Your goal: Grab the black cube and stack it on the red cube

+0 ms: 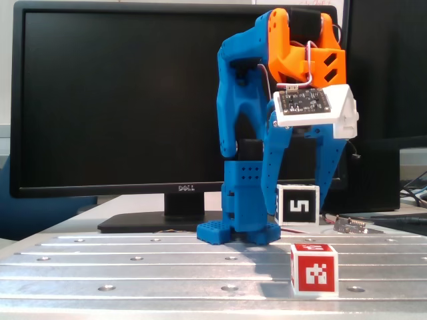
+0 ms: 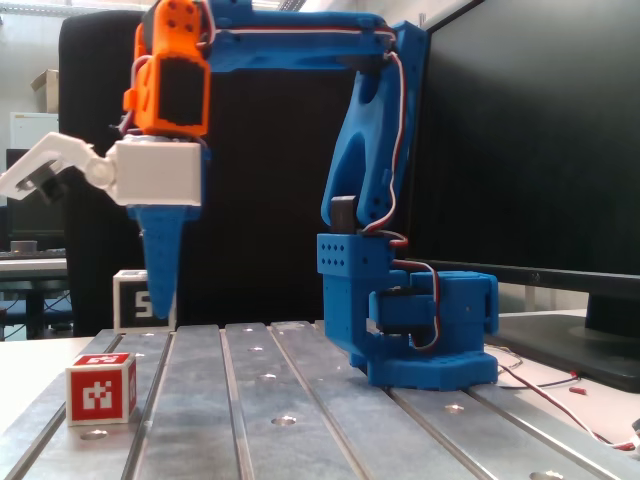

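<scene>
Fixed views, both: blue arm [image 2: 375, 150] reaching out over grooved metal table [image 2: 300, 400]. Gripper [image 1: 301, 200], blue fingers pointing down, clamped on black cube [image 1: 297, 205], held clear above the table, "5" face toward one camera. Red cube [image 1: 314, 268] resting on table near front edge, lower than and apart from black cube [image 2: 135, 302]. Dark monitor [image 1: 120, 100] behind

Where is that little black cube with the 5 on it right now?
The black cube is held in the tool, above the table; in both fixed views it hangs higher than the red cube, which sits on the metal table.
</scene>
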